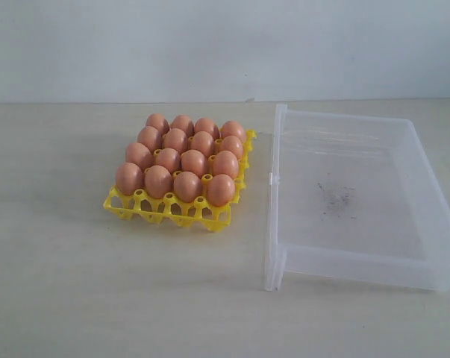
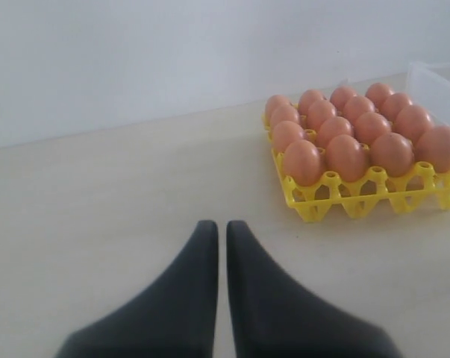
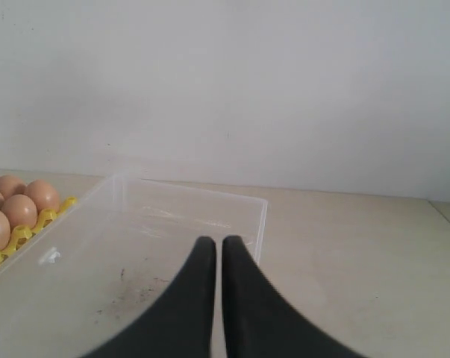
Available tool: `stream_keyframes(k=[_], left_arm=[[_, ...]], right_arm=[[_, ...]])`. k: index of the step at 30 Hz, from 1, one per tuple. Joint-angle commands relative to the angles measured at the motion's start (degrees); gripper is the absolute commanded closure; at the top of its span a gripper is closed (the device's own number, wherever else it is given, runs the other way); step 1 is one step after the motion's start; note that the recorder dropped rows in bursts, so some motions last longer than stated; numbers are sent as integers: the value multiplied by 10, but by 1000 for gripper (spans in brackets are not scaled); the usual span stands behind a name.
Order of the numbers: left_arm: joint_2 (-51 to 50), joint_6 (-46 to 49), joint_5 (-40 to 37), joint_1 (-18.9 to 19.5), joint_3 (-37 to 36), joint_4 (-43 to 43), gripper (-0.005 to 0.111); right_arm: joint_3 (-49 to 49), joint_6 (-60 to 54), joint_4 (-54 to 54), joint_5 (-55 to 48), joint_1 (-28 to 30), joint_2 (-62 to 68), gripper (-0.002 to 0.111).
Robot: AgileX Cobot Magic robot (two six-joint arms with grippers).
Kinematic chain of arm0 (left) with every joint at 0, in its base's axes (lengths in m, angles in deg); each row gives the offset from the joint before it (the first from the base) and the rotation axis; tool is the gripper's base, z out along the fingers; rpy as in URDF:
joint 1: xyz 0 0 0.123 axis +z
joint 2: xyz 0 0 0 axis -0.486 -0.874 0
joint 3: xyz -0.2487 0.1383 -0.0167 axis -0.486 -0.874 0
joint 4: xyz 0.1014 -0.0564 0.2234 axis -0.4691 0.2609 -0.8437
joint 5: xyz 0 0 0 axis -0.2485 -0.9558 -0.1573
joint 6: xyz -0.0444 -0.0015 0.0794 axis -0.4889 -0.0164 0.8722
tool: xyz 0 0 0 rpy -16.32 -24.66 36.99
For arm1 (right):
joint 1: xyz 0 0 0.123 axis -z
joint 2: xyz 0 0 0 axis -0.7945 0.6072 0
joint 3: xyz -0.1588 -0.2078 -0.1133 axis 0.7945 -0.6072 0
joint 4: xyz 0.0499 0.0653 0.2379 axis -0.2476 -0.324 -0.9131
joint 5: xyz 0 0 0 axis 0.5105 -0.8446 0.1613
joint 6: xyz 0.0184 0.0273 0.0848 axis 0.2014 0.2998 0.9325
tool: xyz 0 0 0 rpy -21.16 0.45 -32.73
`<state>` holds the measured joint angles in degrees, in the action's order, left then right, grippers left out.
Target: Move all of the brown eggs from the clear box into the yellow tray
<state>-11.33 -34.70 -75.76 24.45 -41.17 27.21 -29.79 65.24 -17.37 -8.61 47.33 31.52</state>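
Observation:
Several brown eggs (image 1: pixel 184 156) fill the cups of the yellow tray (image 1: pixel 169 210) left of centre in the exterior view; the same eggs (image 2: pixel 359 133) sit in the tray (image 2: pixel 366 198) in the left wrist view. To its right lies the clear box (image 1: pixel 359 257) with only dark smudges on its floor and no egg in it. My left gripper (image 2: pixel 218 227) is shut and holds nothing, over bare table short of the tray. My right gripper (image 3: pixel 213 243) is shut and holds nothing, short of the box (image 3: pixel 258 224). Neither gripper shows in the exterior view.
A pale wall runs behind the beige table (image 1: pixel 75 283). A few eggs (image 3: pixel 17 205) show at the edge of the right wrist view beside the box.

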Motion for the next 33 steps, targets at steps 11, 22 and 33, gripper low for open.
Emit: stream_keyframes(k=[11, 22, 33], left_arm=[[2, 0, 2, 61, -2, -1, 103], [2, 0, 2, 61, -2, -1, 103], [2, 0, 2, 61, -2, -1, 103]], right_arm=[[0, -4, 0, 4, 1, -3, 107], [0, -4, 0, 4, 1, -3, 107], [0, -4, 0, 4, 1, -3, 107]])
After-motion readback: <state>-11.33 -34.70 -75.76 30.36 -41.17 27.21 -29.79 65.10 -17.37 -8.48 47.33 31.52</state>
